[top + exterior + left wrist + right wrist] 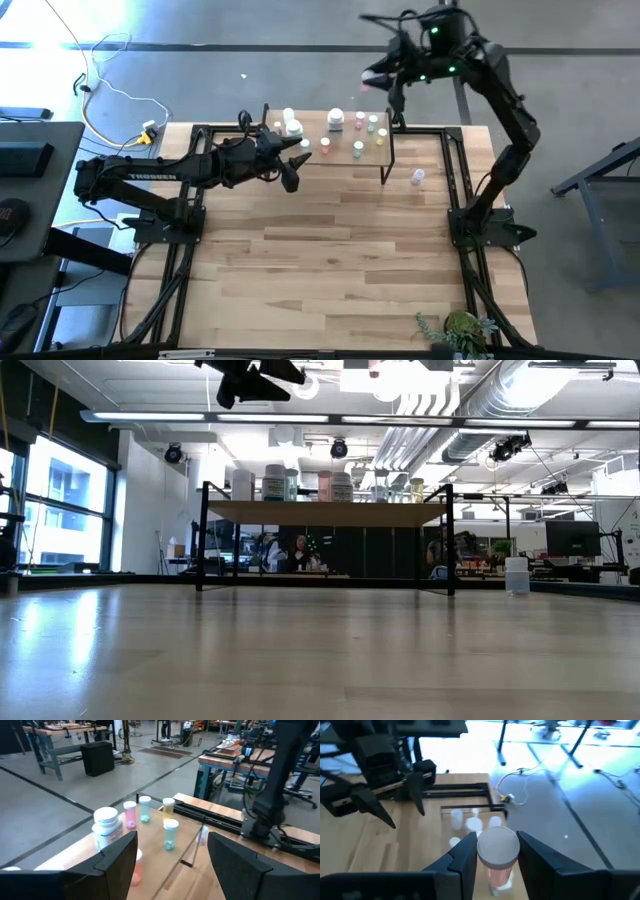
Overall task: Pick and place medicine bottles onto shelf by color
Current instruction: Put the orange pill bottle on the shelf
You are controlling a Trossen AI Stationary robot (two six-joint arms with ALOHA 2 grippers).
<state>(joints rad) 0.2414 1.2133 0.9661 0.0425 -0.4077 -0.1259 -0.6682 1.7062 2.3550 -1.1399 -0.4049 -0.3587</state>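
The shelf [385,152] is a small light-wood board on black legs, standing near the table's far edge and seen level in the low view [325,513]. Several small bottles [358,148] stand on it: white, pink, green and yellowish [145,810]. One clear vial [418,177] stands alone on the table to the shelf's right [516,575]. My left gripper [293,166] hovers open at the shelf's left end [172,857]. My right gripper [377,80] is raised beyond the shelf's far side, shut on a pink bottle with a white cap [497,851]. My right gripper pinches the pink bottle between its two fingers, one on each side of the body just under the white cap [497,845]. The bottle is lifted clear, high above the shelf, with its cap facing the wrist camera. My left gripper touches nothing.
Black frame rails [455,170] run along the table's sides and far edge. A small plant [460,328] sits at the near right corner. The wide near part of the tabletop [320,270] holds no objects. Cables and a monitor lie off the table's left.
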